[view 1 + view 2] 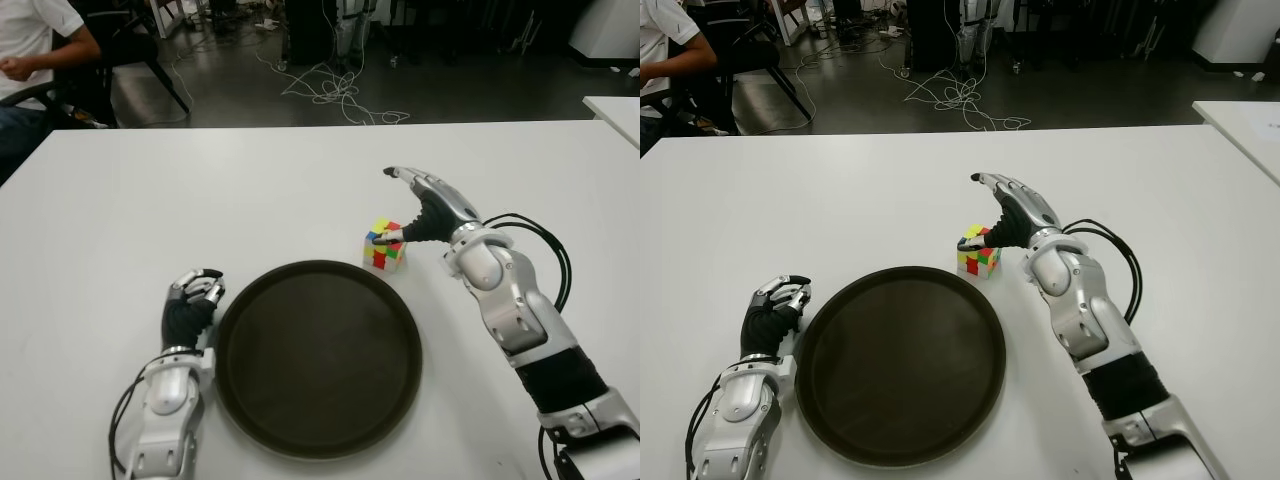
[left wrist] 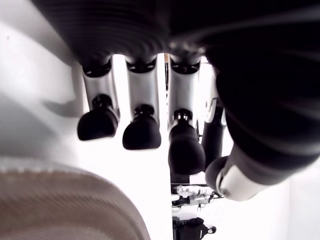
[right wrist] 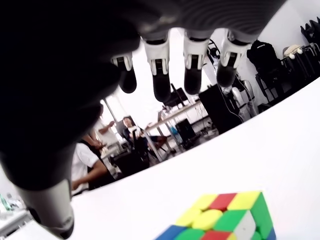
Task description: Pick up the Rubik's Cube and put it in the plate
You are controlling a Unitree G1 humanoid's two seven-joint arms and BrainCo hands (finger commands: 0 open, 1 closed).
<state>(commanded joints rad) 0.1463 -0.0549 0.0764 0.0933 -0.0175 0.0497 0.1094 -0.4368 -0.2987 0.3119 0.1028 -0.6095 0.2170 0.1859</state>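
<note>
Reaching over the white table point(image 1: 120, 200), my right hand point(image 1: 425, 205) hangs above the Rubik's Cube point(image 1: 384, 245), fingers spread and gripping nothing. The cube, a scramble of yellow, green, red and blue, sits just beyond the bare dark plate point(image 1: 320, 360), at its 1 o'clock. My right wrist view shows seated people point(image 3: 125, 135) farther off. At the plate's 9 o'clock, my left hand point(image 1: 190, 305) curls empty.
</note>
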